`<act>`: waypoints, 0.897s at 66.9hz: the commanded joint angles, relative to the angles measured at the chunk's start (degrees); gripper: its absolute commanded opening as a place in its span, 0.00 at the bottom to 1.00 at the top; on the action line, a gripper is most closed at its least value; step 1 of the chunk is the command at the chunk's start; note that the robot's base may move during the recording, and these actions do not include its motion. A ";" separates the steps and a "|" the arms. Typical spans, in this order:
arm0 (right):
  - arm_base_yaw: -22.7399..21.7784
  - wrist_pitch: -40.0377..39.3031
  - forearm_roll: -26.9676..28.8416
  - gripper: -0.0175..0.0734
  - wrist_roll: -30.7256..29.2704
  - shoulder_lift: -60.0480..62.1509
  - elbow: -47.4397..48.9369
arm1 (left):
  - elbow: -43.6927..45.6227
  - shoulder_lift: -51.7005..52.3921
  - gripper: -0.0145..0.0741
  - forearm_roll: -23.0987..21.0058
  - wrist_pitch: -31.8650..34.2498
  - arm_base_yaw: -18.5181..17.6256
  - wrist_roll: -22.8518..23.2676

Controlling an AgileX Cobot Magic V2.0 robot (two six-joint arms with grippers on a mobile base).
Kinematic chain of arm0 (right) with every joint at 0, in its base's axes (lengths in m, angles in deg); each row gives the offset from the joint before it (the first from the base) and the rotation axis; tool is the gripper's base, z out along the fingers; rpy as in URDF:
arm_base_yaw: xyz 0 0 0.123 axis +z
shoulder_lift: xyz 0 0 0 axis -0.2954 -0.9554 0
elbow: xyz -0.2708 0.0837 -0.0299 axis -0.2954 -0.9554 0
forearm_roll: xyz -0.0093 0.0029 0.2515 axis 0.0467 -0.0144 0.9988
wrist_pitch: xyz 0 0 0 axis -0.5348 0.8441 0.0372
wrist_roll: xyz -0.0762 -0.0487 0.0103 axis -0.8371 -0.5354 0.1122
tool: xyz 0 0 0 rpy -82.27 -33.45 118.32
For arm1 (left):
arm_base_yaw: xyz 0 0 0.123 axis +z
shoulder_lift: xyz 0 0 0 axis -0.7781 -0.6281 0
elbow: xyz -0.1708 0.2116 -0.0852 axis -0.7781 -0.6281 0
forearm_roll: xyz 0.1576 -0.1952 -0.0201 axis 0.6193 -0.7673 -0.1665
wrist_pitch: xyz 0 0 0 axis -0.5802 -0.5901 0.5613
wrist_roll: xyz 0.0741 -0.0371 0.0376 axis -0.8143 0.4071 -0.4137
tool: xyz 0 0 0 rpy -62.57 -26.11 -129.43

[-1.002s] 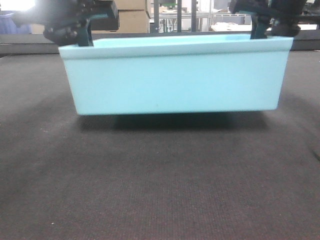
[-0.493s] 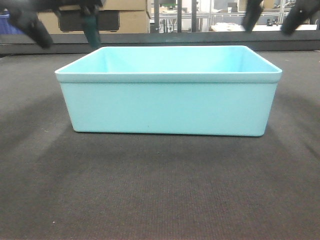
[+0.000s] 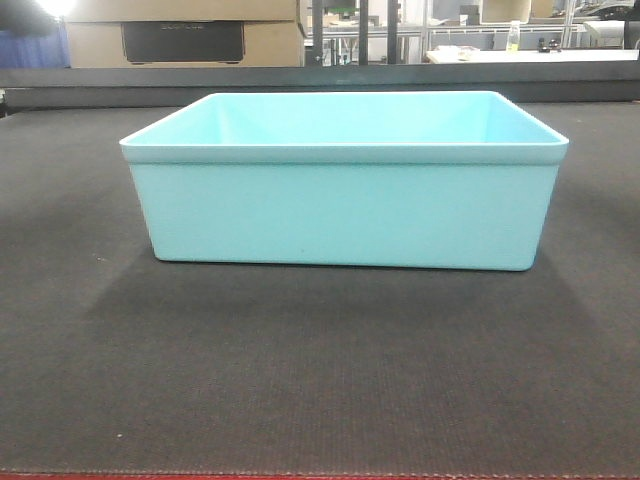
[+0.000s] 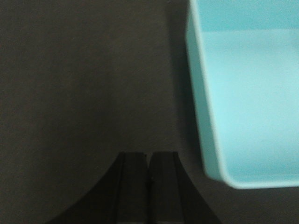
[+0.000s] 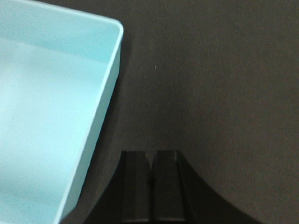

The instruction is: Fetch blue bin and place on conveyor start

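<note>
The light cyan blue bin stands upright and empty on the dark textured conveyor belt, with a red strip along the near edge. In the left wrist view the bin lies to the right of my left gripper, which is shut and empty above the belt. In the right wrist view the bin lies to the left of my right gripper, also shut and empty over the belt. Neither gripper touches the bin. Only a blurred part of one gripper shows at the top left of the front view.
Behind the belt runs a dark rail. Beyond it are cardboard boxes, a metal frame and a white worktable.
The bin went from being held above the belt by both grippers to resting on it. Both grippers let go, rose almost out of the front view and are now shut.
</note>
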 commanded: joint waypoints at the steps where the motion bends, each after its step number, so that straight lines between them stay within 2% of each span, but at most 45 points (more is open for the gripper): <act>1: -0.24 -6.14 -1.23 0.02 0.33 4.90 -6.79 | -6.65 4.67 0.04 -1.56 4.80 2.67 -0.16; 12: -0.24 -17.41 -1.23 0.02 0.33 14.50 -22.27 | -19.77 13.82 0.04 -1.85 13.31 5.25 -0.16; 24: -0.24 -27.51 -1.23 0.02 0.33 26.04 -35.72 | -33.19 25.08 0.04 -1.62 24.35 5.24 -0.16; 36: -0.24 -34.40 -1.23 0.02 0.33 39.04 -44.82 | -41.46 38.08 0.04 -0.55 32.75 5.24 -0.16; 48: -0.24 -37.28 -1.23 0.02 0.33 53.18 -50.42 | -45.03 50.10 0.04 0.78 34.06 5.24 -0.16; 60: -0.24 -37.94 -1.23 0.02 0.33 63.07 -52.16 | -45.78 57.86 0.04 0.91 34.06 5.24 -0.16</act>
